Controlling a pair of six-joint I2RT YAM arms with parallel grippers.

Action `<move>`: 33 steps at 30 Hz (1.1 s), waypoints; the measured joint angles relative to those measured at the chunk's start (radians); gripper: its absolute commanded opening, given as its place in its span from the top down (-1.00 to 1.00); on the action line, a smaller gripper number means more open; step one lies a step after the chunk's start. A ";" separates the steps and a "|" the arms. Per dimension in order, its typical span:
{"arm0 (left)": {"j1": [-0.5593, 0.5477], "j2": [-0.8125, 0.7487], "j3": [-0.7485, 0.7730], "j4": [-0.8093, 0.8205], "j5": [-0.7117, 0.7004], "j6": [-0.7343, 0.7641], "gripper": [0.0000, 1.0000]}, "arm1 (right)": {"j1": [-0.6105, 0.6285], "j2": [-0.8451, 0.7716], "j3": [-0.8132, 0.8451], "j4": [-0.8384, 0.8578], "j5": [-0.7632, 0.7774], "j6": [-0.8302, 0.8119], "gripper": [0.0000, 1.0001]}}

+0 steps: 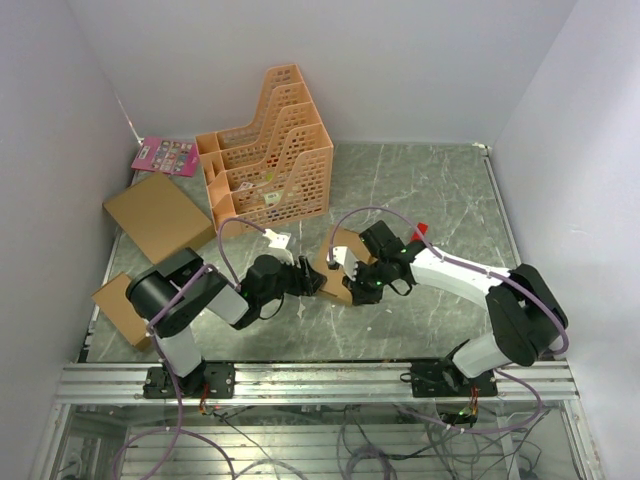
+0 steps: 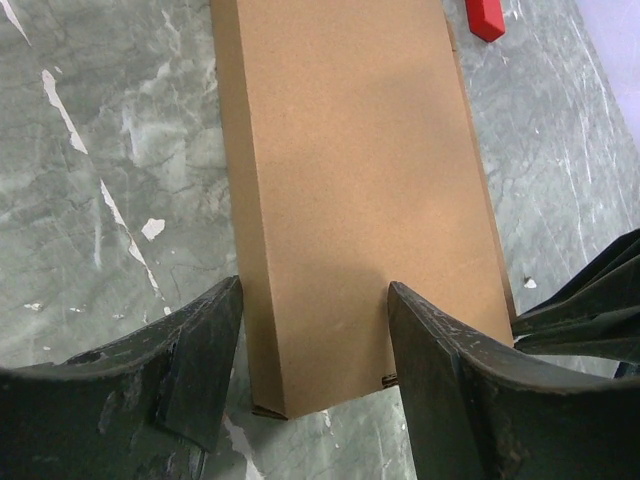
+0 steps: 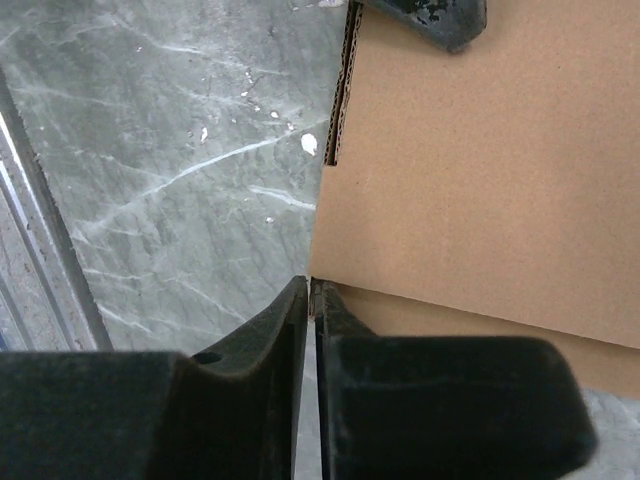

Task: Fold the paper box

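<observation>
Both arms meet at a folded brown box, mid-table.
Top view: the box (image 1: 335,285) lies flat on the grey, veined marble table (image 1: 440,190), between the left gripper (image 1: 306,280) and the right gripper (image 1: 358,284). It sits in front of an orange lattice-walled file rack (image 1: 268,150), and a flat carton (image 1: 158,215) and a small carton (image 1: 118,305) sit at the table's left edge. Left wrist: the box is matte, fine-grained board, a long rectangular slab with sharp creased edges. The scuffed black fingers (image 2: 190,370) stand spread and released, one beside the slab's side wall, the other over its top face. A red block (image 2: 487,18) lies beyond. Right wrist: fluted corrugation shows at a notch in the board's edge. The black fingers (image 3: 250,350) are clenched to a thin slit, apparently pinching the box's corner edge.
</observation>
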 measured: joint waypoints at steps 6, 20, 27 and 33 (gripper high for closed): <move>-0.009 -0.055 0.000 -0.080 -0.002 -0.012 -0.51 | -0.019 -0.049 0.021 -0.029 -0.046 -0.035 0.64; -0.004 -0.471 0.009 -0.474 -0.108 -0.022 0.02 | -0.296 -0.099 0.037 0.060 -0.145 0.059 1.00; -0.003 -0.644 -0.049 -0.602 -0.088 -0.059 0.86 | -0.401 0.038 0.160 0.245 -0.036 0.175 1.00; -0.025 -0.645 -0.135 -0.639 -0.064 -0.124 0.86 | -0.404 0.220 0.301 0.297 0.055 0.161 1.00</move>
